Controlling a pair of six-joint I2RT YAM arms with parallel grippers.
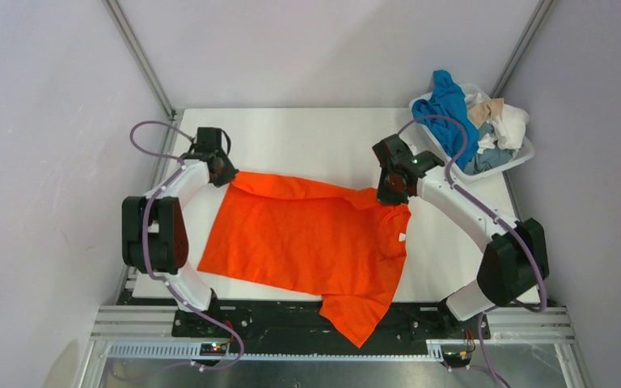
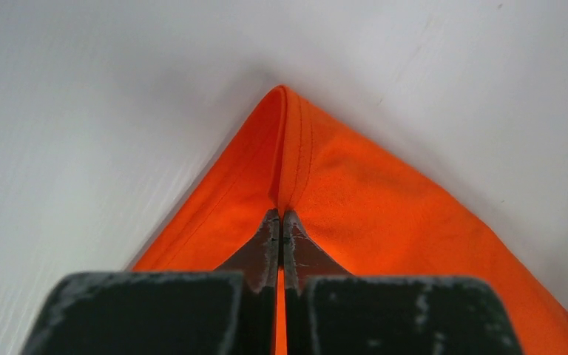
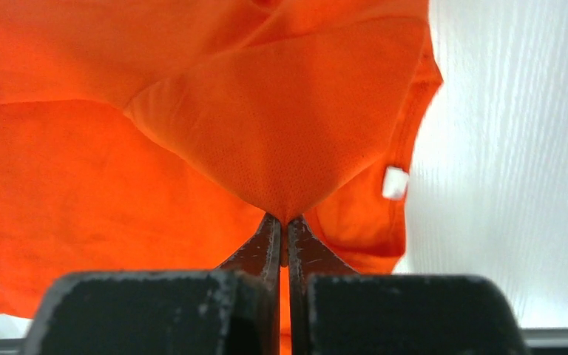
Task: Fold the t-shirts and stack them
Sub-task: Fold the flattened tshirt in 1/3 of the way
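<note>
The bright orange t-shirt [image 1: 307, 242] lies spread across the white table, one sleeve hanging over the near edge. My left gripper [image 1: 225, 174] is shut on its far left corner, pinching the hemmed edge [image 2: 285, 170] between the fingertips [image 2: 270, 237]. My right gripper [image 1: 390, 194] is shut on a fold of the shirt near the collar [image 3: 288, 170], lifting it into a peak; a white label [image 3: 395, 183] shows beside it. Other t-shirts, blue [image 1: 453, 113], beige [image 1: 489, 109], white [image 1: 511, 123] and pale grey-blue [image 1: 485, 158], are piled in the basket at the far right.
The white plastic basket [image 1: 521, 155] stands at the table's far right corner. Metal frame posts rise at both back corners. A metal rail [image 1: 331, 323] with the arm bases runs along the near edge. Bare table [image 1: 307, 141] lies behind the shirt.
</note>
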